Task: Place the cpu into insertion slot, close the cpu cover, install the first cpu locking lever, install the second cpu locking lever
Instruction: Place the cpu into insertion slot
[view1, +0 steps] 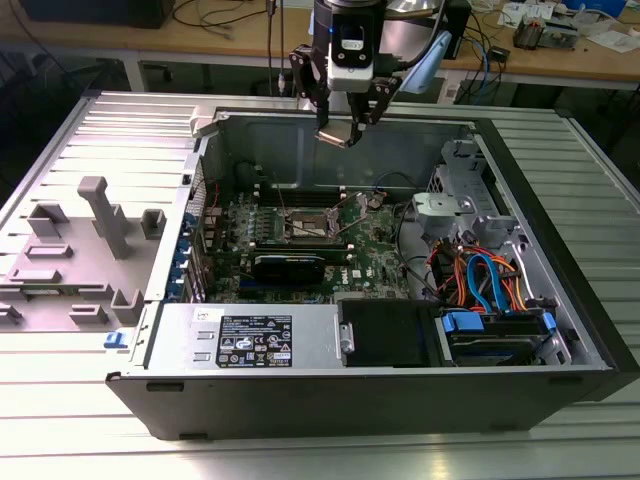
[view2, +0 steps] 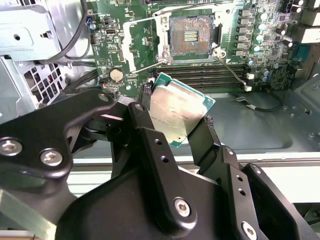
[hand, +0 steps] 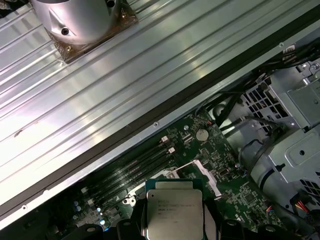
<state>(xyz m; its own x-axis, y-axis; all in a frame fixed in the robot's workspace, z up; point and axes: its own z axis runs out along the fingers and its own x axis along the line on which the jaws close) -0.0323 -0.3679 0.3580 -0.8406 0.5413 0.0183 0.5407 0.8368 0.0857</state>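
Silvery cpu (view2: 179, 111) in pincer (view1: 347, 125); second wrist view shows insertion slot (view2: 192, 34)

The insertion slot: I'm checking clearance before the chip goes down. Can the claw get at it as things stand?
Probably yes. The claw, shut on the cpu, hangs above the open case, and the insertion slot lies uncovered with nothing standing over it.
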